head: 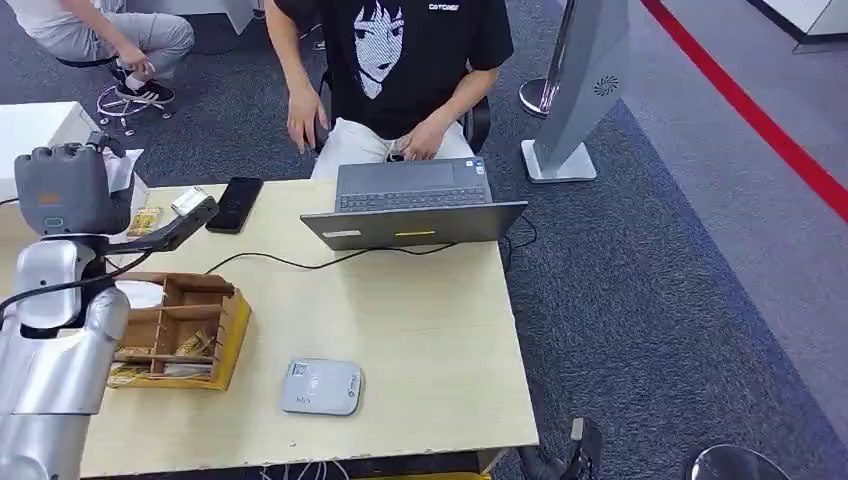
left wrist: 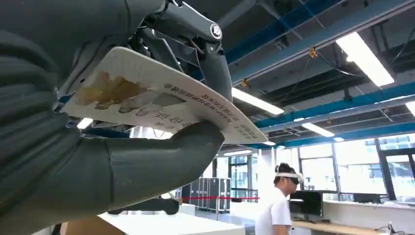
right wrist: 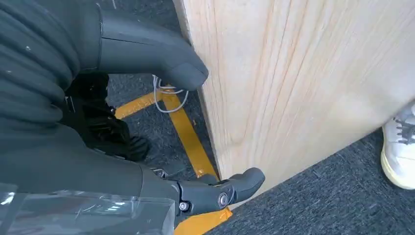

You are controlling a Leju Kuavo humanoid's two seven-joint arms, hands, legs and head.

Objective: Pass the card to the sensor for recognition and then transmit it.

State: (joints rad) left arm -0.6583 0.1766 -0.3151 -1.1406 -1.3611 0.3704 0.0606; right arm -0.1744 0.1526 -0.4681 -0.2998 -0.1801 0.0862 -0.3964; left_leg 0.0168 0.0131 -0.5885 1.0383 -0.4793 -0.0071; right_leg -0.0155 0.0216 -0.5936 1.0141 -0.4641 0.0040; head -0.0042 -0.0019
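A pale wooden table (head: 420,330) takes up the middle, with an open grey laptop (head: 413,205) at its far edge and a black cable (head: 290,262) trailing away from it across the top. A black phone (head: 234,204) lies just left of the laptop. A wooden compartment box (head: 185,330) sits at the table's left. Behind the laptop sits a person in a black printed T-shirt (head: 395,55); another person (head: 110,35) sits far left. A grey stand (head: 580,90) rises on the carpet, a red line (head: 745,105) beyond it.

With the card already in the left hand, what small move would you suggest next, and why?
Probably lower the left hand toward the grey sensor: it grips the card raised above the table's far left, while the sensor lies near the front edge, uncovered.
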